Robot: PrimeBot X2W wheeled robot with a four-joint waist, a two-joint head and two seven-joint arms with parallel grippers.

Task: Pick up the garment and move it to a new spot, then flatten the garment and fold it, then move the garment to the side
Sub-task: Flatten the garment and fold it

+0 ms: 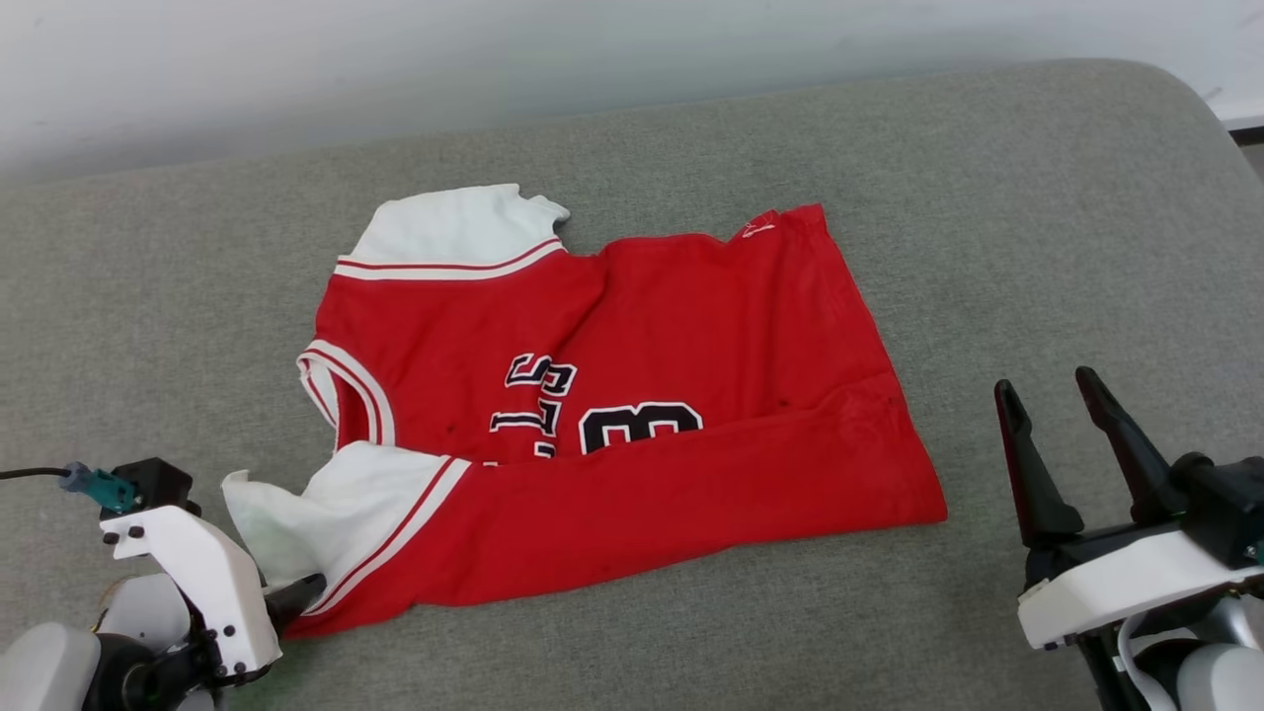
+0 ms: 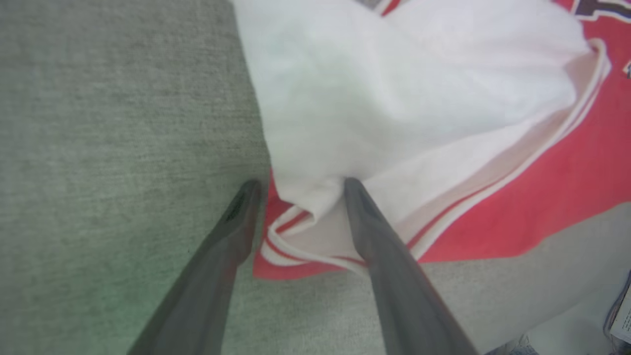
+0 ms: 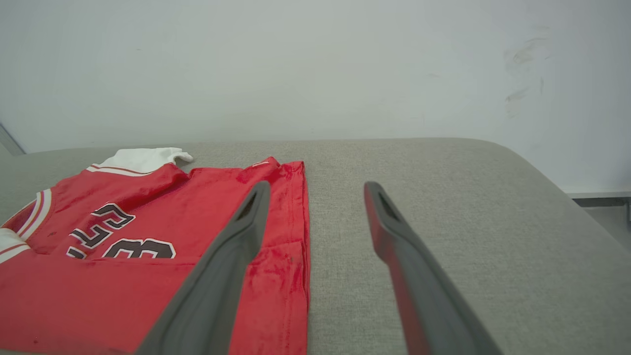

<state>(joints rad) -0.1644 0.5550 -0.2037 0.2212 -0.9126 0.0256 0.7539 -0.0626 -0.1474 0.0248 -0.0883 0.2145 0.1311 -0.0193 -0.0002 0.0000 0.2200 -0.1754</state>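
The garment (image 1: 632, 395) lies spread on the grey padded surface, neck to the left and hem to the right. Its near long edge is folded up over the lower part of the black-and-white lettering. One white sleeve sits at the back, the other at the near left corner. My left gripper (image 1: 291, 597) is at that near corner. In the left wrist view it (image 2: 300, 185) stands open, with the sleeve's striped hem (image 2: 296, 222) between its fingers and the white sleeve (image 2: 394, 98) beyond. My right gripper (image 1: 1045, 383) is open and holds nothing, apart from the garment, to the right of the hem (image 3: 296, 222); in its wrist view the gripper (image 3: 316, 185) points over bare surface.
The grey padded surface (image 1: 987, 197) ends at a rounded far right corner, with a white wall (image 1: 395, 59) close behind it. Bare surface lies right of the garment and along the front edge.
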